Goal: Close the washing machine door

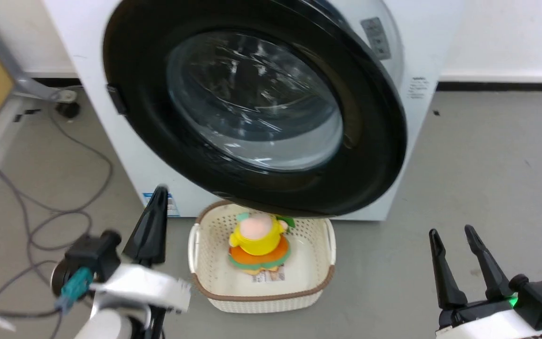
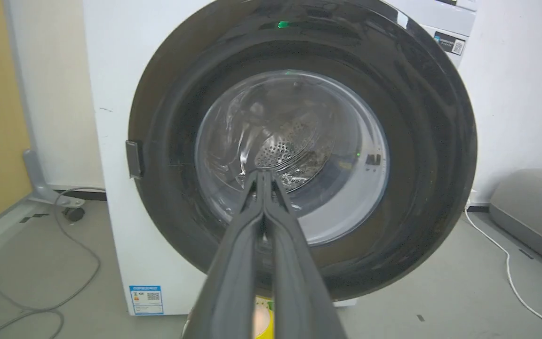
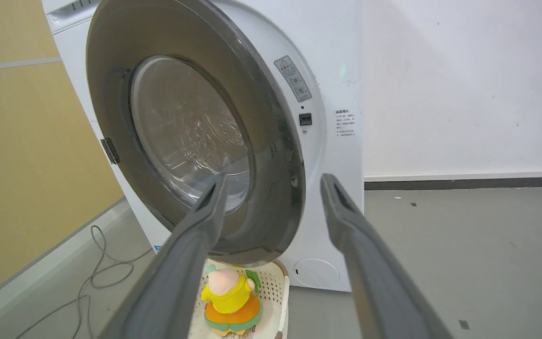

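Note:
The washing machine (image 1: 125, 155) stands white and square against the wall. Its round black washing machine door (image 1: 374, 141), with a bulging glass window, is swung most of the way toward the front. In the right wrist view the washing machine door (image 3: 261, 122) stands ajar at its right side, off the washing machine (image 3: 337, 84). My left gripper (image 1: 158, 194) is shut on nothing, low at the door's lower left. In the left wrist view my left gripper (image 2: 262, 175) points at the window of the washing machine door (image 2: 417, 141). My right gripper (image 1: 450, 231) is open at the lower right, apart from the door.
A cream basket (image 1: 261, 303) holding a yellow and orange plush toy (image 1: 258, 240) sits on the floor right under the door. Grey cables (image 1: 31, 207) loop over the floor to the left. A grey low object (image 2: 534, 212) lies right of the machine.

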Available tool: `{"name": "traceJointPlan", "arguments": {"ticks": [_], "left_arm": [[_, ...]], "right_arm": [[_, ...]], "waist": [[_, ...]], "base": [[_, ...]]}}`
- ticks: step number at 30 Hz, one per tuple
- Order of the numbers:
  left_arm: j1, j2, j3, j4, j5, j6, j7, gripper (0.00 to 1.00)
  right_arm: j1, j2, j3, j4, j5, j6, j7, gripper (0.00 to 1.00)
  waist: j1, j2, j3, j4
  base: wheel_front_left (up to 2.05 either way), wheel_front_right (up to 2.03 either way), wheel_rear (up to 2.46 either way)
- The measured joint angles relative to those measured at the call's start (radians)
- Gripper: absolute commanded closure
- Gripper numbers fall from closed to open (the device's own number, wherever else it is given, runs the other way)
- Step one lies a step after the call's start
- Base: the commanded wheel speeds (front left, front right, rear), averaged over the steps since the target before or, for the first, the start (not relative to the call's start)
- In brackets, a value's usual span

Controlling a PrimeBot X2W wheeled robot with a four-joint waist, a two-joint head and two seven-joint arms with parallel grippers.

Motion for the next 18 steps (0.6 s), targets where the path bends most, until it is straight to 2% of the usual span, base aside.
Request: {"name": "traceJointPlan", "arguments": {"ticks": [5,6,7,8,18], "left_arm": [[0.106,-0.017,0.036,-0.034,0.058,0.028,0.000,1.00],[0.121,-0.021,0.035,-0.035,0.071,0.029,0.000,0.86],[0.135,-0.025,0.035,-0.038,0.084,0.030,0.000,0.09],[0.147,-0.030,0.034,-0.039,0.099,0.032,0.000,0.00],[0.198,-0.058,0.005,-0.020,0.202,0.028,0.000,0.00]], "right_arm": [[0.011,0.000,0.006,0.005,0.000,0.000,0.000,0.00],[0.012,0.000,0.007,0.007,0.000,0.000,0.000,0.00],[0.013,0.000,0.007,0.008,0.000,0.000,0.000,0.00],[0.014,0.000,0.007,0.009,0.000,0.000,0.000,0.00],[0.024,-0.003,0.018,0.018,0.004,0.000,0.000,0.00]], "waist": [[0.0000,0.0000,-0.018,0.035],[0.0000,0.0000,-0.020,0.039],[-0.0001,0.0000,-0.022,0.042],[0.0000,0.0000,-0.023,0.045],[0.0000,0.0000,-0.023,0.072]], "base": [[0.00,0.00,0.00],[0.00,0.00,0.00],[0.00,0.00,0.00],[0.00,0.00,0.00],[0.00,0.00,0.00]]}}
